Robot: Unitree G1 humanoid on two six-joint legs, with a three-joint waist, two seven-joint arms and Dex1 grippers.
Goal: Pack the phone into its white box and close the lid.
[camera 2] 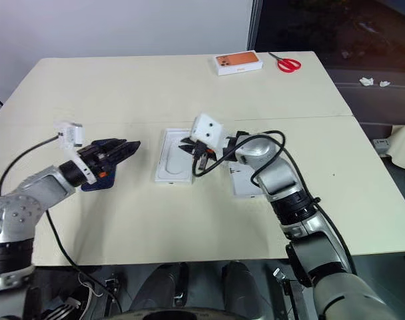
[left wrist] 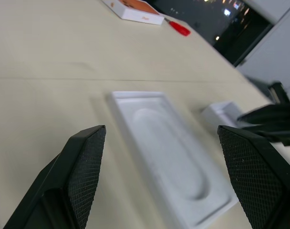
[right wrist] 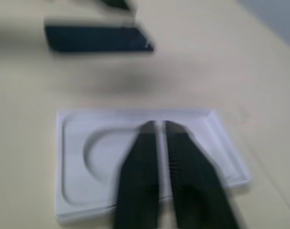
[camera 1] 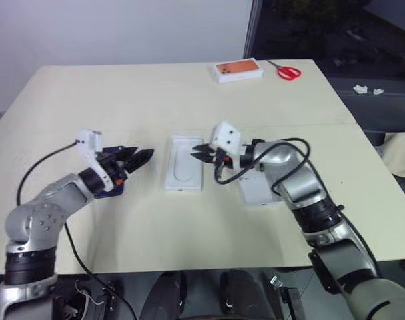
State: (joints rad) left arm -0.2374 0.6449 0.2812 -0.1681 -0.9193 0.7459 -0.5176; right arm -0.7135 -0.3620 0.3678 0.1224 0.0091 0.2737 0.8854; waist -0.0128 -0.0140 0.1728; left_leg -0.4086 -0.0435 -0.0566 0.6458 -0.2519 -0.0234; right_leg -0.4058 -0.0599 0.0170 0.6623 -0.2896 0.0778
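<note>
Closest in, the right gripper (camera 1: 201, 152) hangs with jaws pinched together, empty, over the white tray (camera 1: 184, 164). Left gripper (camera 1: 137, 157) gapes wide, empty, above the phone (camera 2: 99, 181), which lies flat at its seven o'clock. Slim, stiff and glossy, likely slippery: pinch its long edges. White box (camera 1: 259, 190) lies mostly hidden under the right forearm.

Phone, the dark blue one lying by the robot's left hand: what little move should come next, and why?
Probably lower the open left gripper onto the slim dark blue phone and grip it. The phone lies flat on the cream table, held by nothing, while the white cardboard box it belongs in sits apart from it, beyond the white tray.
</note>
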